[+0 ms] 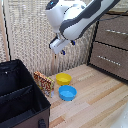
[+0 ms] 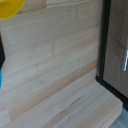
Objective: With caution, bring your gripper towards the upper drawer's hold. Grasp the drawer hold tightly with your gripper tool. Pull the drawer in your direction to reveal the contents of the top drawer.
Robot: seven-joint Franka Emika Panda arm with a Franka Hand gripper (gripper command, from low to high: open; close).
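My gripper hangs high in the exterior view, over the bowls and well to the exterior view's left of the dark brown dresser. Its blue-tipped fingers stand apart with nothing between them. The top drawer is shut flush, and its silver bar, the upper drawer's hold, is untouched. A second drawer front sits below it with an alike bar. In the wrist view one dark finger shows at the frame edge. A brown dresser front carries a pale sliver of bar; which drawer it is I cannot tell.
A yellow bowl and a blue bowl sit on the pale wooden surface. An orange patterned packet stands beside a large black bin. A pale woven screen stands behind.
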